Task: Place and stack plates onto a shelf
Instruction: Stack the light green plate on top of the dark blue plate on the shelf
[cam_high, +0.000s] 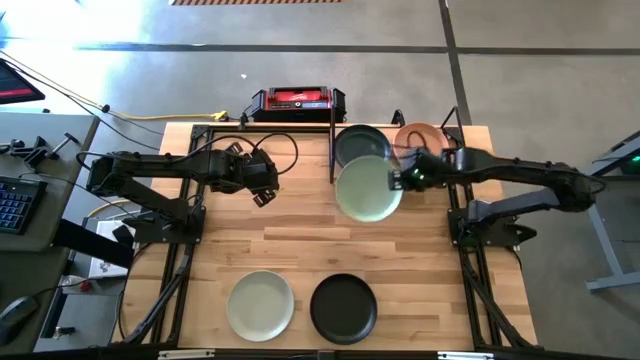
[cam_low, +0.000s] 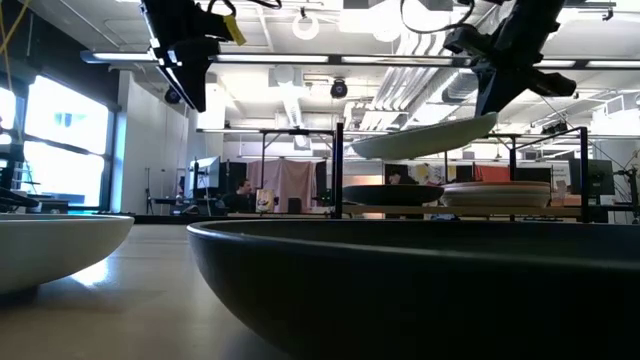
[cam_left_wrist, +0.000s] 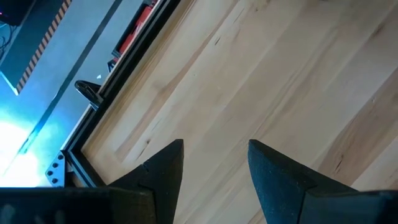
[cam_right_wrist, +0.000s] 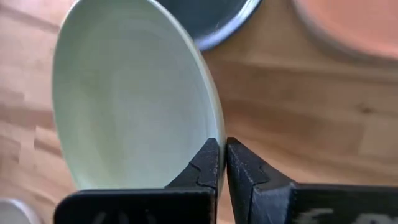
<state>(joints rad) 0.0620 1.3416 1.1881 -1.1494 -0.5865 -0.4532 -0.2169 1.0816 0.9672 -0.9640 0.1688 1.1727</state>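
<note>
My right gripper (cam_high: 400, 180) is shut on a pale sage green plate (cam_high: 370, 190), which hangs in the air near the shelf (cam_high: 331, 160) at the table's far side. On the shelf a black plate (cam_high: 362, 145) and a peach-pink plate (cam_high: 420, 135) rest on their bases. A pale plate (cam_high: 260, 305) and another black plate (cam_high: 343, 308) sit on their bases at the table's near edge. My left gripper (cam_high: 262, 195) hangs open above bare wood at the far left, its fingers (cam_left_wrist: 168, 165) holding nothing. My right gripper pinches the green plate's rim (cam_right_wrist: 210, 132) between its two fingers, on the side toward the table's right edge. The fingers slant down from the right. The plate (cam_low: 425, 135) is lifted clear and tilted, its held edge higher and its free edge drooping toward the left.
A red and black box (cam_high: 297, 100) lies on the floor beyond the far edge. The shelf's upright black bar (cam_low: 339, 170) stands just left of the held plate. Bare tabletop (cam_high: 300, 250) lies between the arms and the two near plates.
</note>
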